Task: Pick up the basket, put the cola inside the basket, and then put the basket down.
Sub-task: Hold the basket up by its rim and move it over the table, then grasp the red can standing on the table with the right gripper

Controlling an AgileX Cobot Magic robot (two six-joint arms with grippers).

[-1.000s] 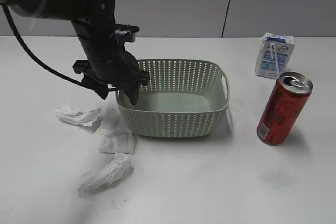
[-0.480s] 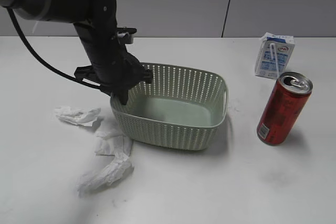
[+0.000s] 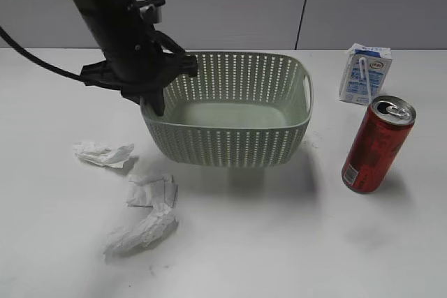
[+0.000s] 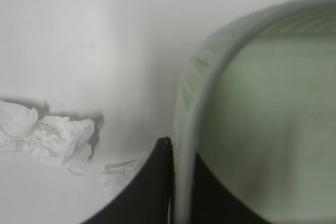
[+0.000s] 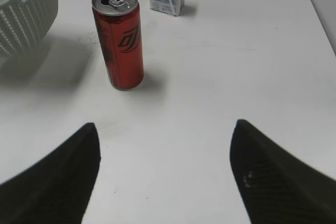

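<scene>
On the left side of the table [image 3: 63, 242], my left gripper [image 3: 155, 99] is clamped on the short end wall of the basket [image 3: 230, 127], one finger inside the rim and one outside, and the basket hangs clear of the surface with its shadow lying beneath it. From my left wrist camera the rim [image 4: 185, 150] runs straight between my dark fingers [image 4: 152, 182] (it is blurred there, being so close). Crumpled white tissues [image 3: 143, 225] lie on the table below and to the left of the basket.

To the right, well apart from the basket, the cola [image 3: 378, 144] stands upright on the table, its pull-tab top showing. Behind it sits a white-and-blue carton [image 3: 364, 73], also upright. My right gripper [image 5: 165, 177] hovers above the bare table with its fingers spread wide apart, holding nothing; the cola stands ahead of it, a little to its left.
</scene>
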